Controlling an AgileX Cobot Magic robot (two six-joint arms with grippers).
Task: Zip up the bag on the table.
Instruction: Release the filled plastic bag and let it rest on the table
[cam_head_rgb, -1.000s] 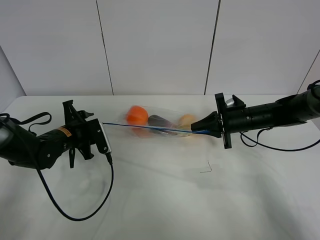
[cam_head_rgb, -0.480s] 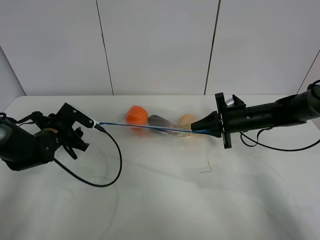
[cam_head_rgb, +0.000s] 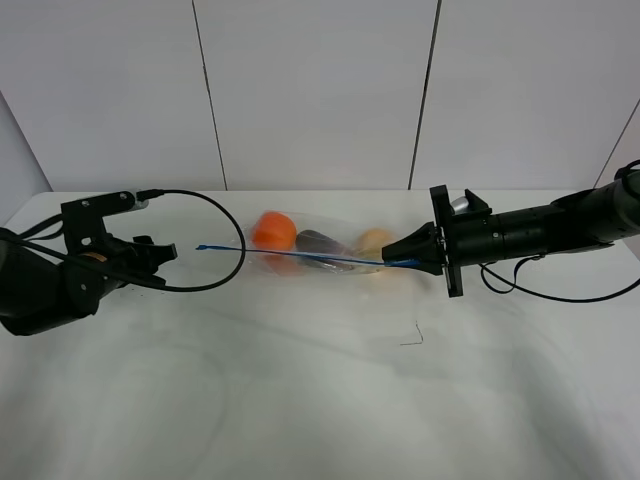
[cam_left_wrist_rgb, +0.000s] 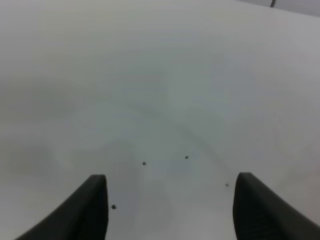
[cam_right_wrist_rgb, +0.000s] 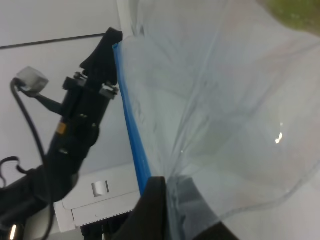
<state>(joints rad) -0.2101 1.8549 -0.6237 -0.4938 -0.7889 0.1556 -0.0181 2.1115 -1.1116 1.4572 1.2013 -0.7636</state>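
Note:
The clear bag (cam_head_rgb: 315, 250) lies on the white table (cam_head_rgb: 320, 400), with an orange fruit (cam_head_rgb: 274, 230), a dark purple one (cam_head_rgb: 318, 242) and a yellowish one (cam_head_rgb: 375, 240) inside. Its blue zipper strip (cam_head_rgb: 300, 256) runs taut from the free left end to the right end. My right gripper (cam_head_rgb: 408, 262) is shut on that right end; the right wrist view shows the gripper (cam_right_wrist_rgb: 167, 197) pinching the plastic beside the strip (cam_right_wrist_rgb: 131, 130). My left gripper (cam_head_rgb: 160, 253) stands open a short way left of the strip's end, touching nothing. Its fingers (cam_left_wrist_rgb: 95, 210) frame only bare tabletop.
A black cable (cam_head_rgb: 215, 235) loops from the left arm toward the bag's left end. A small thin dark scrap (cam_head_rgb: 412, 336) lies on the table in front of the bag. White wall panels (cam_head_rgb: 320, 90) stand behind the table's far edge.
My left gripper has swung round and drawn back to the left, away from the bag's left end, with its cable lifting over it. The right gripper and bag have not moved.

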